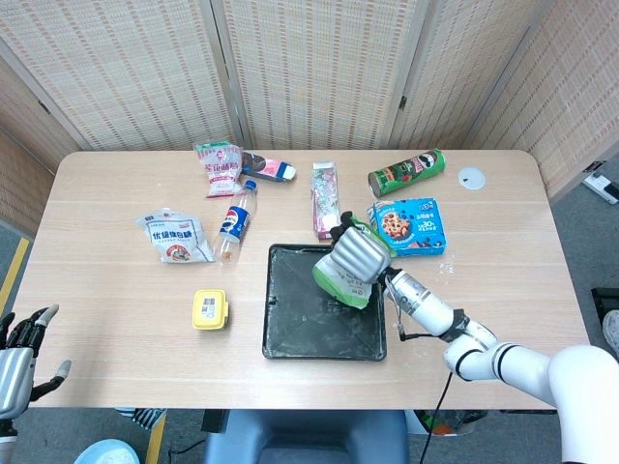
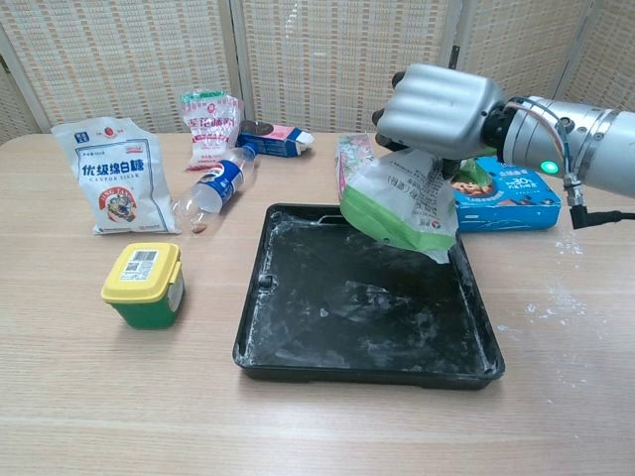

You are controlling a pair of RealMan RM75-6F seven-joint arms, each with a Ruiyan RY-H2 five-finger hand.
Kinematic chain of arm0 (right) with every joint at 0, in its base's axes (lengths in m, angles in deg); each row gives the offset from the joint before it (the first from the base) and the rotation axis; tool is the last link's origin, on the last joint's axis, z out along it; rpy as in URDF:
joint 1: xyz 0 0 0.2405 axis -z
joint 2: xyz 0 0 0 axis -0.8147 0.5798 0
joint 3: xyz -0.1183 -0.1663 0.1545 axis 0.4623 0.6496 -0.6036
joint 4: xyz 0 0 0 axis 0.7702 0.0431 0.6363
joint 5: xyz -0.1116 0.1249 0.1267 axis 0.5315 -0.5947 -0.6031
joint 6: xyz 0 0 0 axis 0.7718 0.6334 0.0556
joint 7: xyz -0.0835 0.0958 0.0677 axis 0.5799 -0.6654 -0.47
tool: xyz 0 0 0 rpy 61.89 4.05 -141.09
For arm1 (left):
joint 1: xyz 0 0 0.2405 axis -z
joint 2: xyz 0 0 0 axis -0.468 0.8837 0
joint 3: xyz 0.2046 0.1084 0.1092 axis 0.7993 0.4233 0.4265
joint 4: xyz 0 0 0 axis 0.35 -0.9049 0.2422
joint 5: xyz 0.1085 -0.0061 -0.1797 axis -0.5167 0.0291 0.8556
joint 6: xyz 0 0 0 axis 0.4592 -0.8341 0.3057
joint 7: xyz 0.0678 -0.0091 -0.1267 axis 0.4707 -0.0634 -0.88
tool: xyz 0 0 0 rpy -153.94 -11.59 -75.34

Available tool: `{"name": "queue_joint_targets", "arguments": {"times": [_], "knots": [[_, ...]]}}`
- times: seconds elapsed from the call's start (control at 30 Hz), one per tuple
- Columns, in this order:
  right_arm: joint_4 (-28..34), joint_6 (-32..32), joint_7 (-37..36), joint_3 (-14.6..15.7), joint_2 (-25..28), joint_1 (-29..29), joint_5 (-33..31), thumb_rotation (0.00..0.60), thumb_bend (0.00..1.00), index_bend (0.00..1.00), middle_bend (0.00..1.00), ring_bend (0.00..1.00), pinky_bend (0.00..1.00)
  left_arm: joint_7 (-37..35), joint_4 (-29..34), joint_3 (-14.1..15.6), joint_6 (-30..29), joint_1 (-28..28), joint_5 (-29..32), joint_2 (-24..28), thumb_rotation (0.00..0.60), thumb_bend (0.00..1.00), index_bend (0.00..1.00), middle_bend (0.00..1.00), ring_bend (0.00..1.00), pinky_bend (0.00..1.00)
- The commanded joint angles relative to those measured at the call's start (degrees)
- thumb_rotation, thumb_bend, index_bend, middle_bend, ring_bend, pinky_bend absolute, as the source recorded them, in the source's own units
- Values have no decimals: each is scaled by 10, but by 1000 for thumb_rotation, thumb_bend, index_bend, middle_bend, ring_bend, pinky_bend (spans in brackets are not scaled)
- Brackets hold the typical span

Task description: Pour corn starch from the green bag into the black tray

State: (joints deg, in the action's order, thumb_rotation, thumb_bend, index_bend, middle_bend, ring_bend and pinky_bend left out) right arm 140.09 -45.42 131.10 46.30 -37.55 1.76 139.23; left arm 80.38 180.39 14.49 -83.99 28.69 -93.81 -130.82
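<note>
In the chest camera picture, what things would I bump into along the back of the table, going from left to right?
White sugar bag → pink and green packet → lying soda bottle → flat pink and blue packet → robot hand holding the green bag → blue cookie box.

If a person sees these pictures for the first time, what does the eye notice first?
First, the right hand holding the green bag above the far right part of the black tray, which is dusted white. Next, the yellow-lidded box left of the tray.
</note>
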Motion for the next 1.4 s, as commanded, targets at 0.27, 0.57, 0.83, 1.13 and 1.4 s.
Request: {"name": "queue_joint_targets", "arguments": {"times": [0.27,0.57,0.83,1.13,1.4], "knots": [[-16,-13,64,-10,-27,1,-19,600,162,641,425,505,287,2,1,0,2,0,2,1,600,346,128,169,201,0],[-41,-26,128,-8,-50,4,-23,600,162,654,425,501,273,3,3,0,4,0,3,2,600,346,129,169,201,0],[-49,-31,143,-6,-63,5,-27,600,163,659,425,497,272,6,5,1,1,-2,3,4,600,346,129,169,201,0],[-72,-33,235,-7,-90,9,-43,600,163,662,425,492,207,6,8,1,9,1,7,6,600,346,129,170,201,0],[-77,-39,208,-11,-102,14,-54,600,162,676,433,499,206,7,9,-2,0,-1,5,10,600,346,129,171,201,0]]}}
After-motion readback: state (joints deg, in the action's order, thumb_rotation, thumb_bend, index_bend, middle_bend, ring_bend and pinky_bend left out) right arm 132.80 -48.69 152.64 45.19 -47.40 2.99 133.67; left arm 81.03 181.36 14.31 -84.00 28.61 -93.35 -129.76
